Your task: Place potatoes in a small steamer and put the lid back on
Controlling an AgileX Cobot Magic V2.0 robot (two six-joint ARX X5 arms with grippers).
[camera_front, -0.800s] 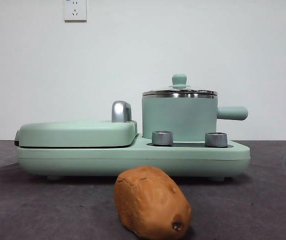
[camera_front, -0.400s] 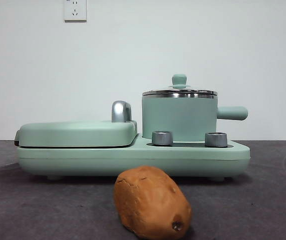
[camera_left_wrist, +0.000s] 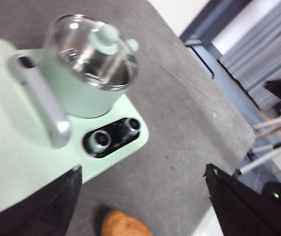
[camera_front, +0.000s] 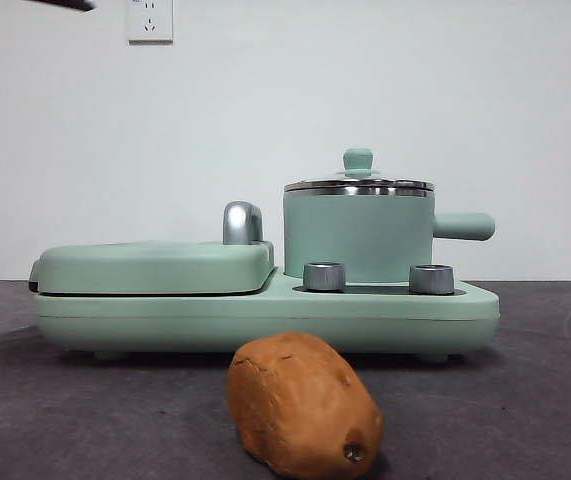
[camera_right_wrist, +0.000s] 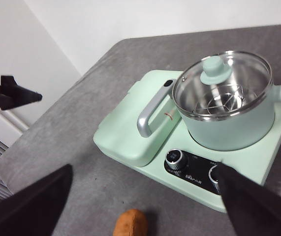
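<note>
The orange-brown potato (camera_front: 305, 405) lies on the grey table in front of the appliance, also seen in the left wrist view (camera_left_wrist: 125, 225) and the right wrist view (camera_right_wrist: 130, 223). The small mint-green steamer (camera_front: 358, 238) stands on the right half of the appliance base. The glass lid (camera_front: 358, 184) with its mint knob rests on it. Through the lid (camera_right_wrist: 224, 88) I see a steel rack inside. My left gripper (camera_left_wrist: 141, 172) is open, high up, off to the front left of the appliance. My right gripper (camera_right_wrist: 146, 169) is open too, high up, off to the front right of the appliance.
A flat mint griddle cover (camera_front: 155, 265) with a chrome handle (camera_front: 242, 222) fills the left half of the base (camera_front: 265, 320). Two steel knobs (camera_front: 324, 276) sit at the steamer's foot. A black arm tip (camera_front: 65, 4) shows at the top left corner.
A black arm tip has come into the top left corner of the front view. Potato, steamer and lid have not moved.
</note>
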